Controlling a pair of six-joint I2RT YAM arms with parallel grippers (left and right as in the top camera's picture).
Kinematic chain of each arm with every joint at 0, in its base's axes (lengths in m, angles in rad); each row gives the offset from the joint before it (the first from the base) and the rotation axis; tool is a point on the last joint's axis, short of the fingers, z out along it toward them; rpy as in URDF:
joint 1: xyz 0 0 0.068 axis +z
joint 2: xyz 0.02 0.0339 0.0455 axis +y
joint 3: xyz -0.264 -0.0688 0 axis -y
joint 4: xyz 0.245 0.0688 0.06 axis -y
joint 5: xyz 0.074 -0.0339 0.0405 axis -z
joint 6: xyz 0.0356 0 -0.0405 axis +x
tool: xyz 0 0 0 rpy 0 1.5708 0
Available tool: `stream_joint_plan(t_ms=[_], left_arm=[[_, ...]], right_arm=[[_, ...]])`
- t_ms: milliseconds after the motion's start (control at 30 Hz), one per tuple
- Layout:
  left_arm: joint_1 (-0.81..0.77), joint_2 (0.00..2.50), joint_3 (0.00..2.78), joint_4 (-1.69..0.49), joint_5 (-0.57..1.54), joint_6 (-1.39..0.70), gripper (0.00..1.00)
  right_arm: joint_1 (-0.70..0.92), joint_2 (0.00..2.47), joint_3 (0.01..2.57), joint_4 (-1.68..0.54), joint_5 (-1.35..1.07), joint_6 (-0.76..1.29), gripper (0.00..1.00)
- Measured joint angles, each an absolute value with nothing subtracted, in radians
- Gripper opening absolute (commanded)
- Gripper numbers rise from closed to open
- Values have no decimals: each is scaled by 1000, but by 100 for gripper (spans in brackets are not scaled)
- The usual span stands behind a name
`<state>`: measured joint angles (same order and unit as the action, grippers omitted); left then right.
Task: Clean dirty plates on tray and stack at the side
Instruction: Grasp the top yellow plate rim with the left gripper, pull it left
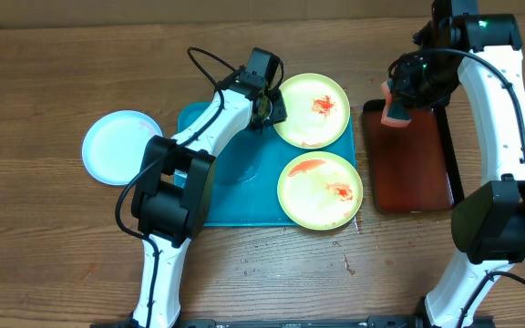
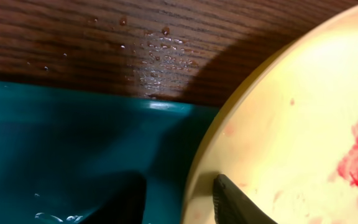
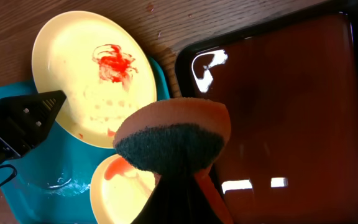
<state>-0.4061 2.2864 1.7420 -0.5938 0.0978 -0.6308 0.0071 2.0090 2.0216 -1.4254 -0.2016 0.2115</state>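
Observation:
Two plates with yellow-green rims lie on the teal tray, both smeared with red sauce: a far one and a near one. The pale blue-white plate lies on the table left of the tray and looks clean. My left gripper is open at the far plate's left rim; in the left wrist view one finger is over the plate and the other over the tray. My right gripper is shut on an orange sponge with a dark scouring face.
A dark red, black-rimmed tray lies right of the teal tray, under the sponge; it also shows in the right wrist view. Water drops lie on the wood beyond the teal tray. Crumbs and red specks lie near the front edge.

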Motion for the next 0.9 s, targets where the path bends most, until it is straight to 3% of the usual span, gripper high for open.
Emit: stream_joint_plan(t_ms=[100,567,900], left_arm=[[-406,2288,1742,-585,112,-635,4],[-378,2274,1746,-590,139,-599,4],[-218,2061,1746,-920,168,-417,4]], right_arm=[[7,2009,2021,-1425,-202,212,4],[19,2009,2021,-1422,-202,210,4],[92,2009,2019,-1348,-215,210,4]])
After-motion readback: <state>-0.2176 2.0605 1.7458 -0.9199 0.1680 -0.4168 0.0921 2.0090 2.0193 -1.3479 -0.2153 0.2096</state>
